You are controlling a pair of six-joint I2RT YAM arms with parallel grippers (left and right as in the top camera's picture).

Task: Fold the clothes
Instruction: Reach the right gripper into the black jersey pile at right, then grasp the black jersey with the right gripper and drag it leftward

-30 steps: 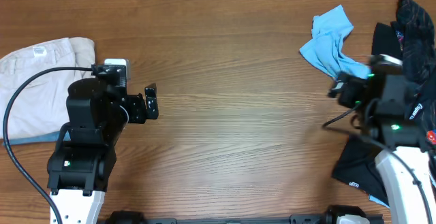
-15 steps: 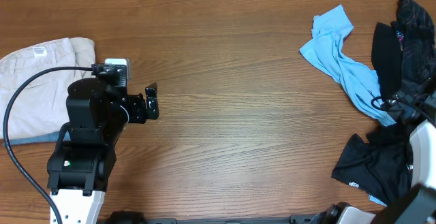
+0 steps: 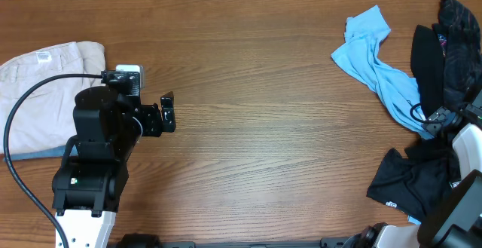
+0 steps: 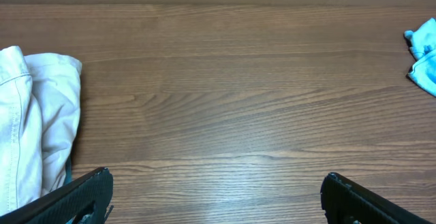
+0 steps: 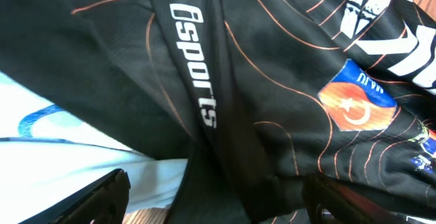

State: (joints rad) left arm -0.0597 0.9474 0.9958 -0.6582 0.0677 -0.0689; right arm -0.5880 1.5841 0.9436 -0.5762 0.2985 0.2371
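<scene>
The black jersey [image 5: 272,101], printed with white lettering, an orange badge and thin orange lines, is seen crumpled at the right edge of the worktop [image 3: 263,127], against a light blue shirt [image 3: 373,56]. Close above it hangs the right gripper [image 5: 214,183], its jaws spread wide with nothing grasped. The worktop is of brown grained wood. Well apart, at the left, the left gripper [image 4: 214,186] is poised over bare wood, jaws fully apart and empty, near a folded cream garment [image 3: 38,90].

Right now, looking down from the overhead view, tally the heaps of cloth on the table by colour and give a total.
Cream heap: 1
Light blue shirt: 1
Black: 2, the upper black heap and the lower black heap; the arm hides whether they join
Total: 4
</scene>
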